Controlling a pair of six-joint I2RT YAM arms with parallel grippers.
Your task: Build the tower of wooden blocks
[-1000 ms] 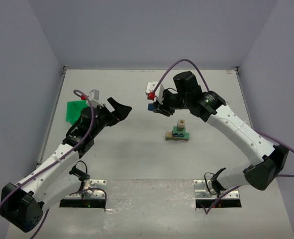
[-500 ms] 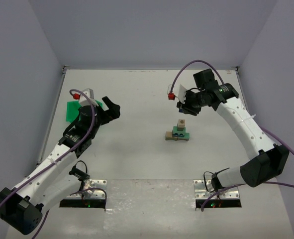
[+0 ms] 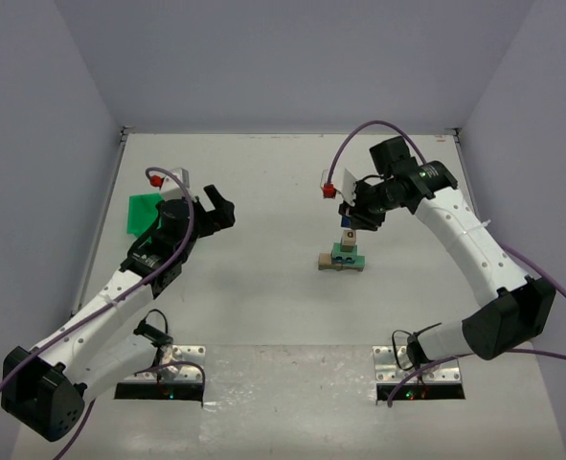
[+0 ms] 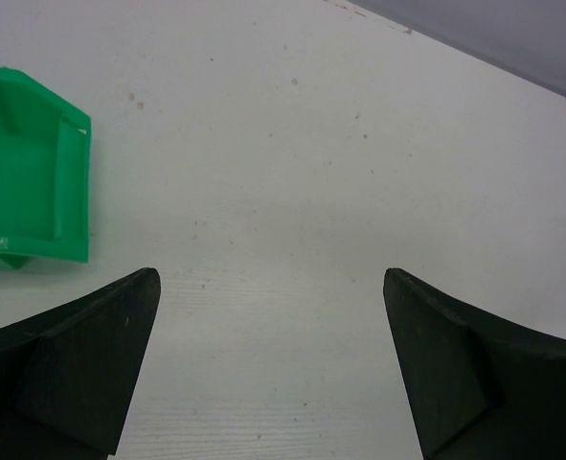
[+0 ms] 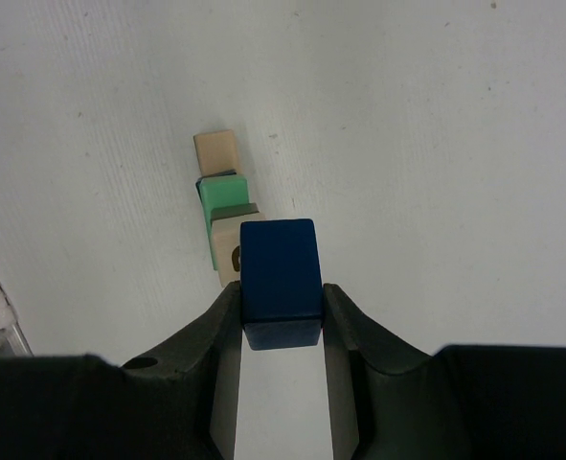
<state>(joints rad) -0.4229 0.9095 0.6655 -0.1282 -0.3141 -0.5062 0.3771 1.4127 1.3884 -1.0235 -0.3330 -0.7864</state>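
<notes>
In the top view, the wood block tower (image 3: pixel 344 253) stands right of centre on the table (image 3: pixel 263 297). The right gripper (image 3: pixel 350 222) hangs just above it, clamped on a dark blue block (image 3: pixel 344 219). Left of centre, the left gripper (image 3: pixel 221 206) is spread wide near a green plastic bin (image 3: pixel 145 212). In the left wrist view, its fingers stand far apart over the table, with the bin at the left edge. In the right wrist view, the blue block is pinched between both fingers at centre, and the tower lies beneath it, extending toward the upper left.

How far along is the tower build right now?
Done so far: the wood block tower stands, a tan cube topping its green block. In hand: the right gripper clamps a blue block above it. Left: set it down; the left gripper is open, empty.
</notes>
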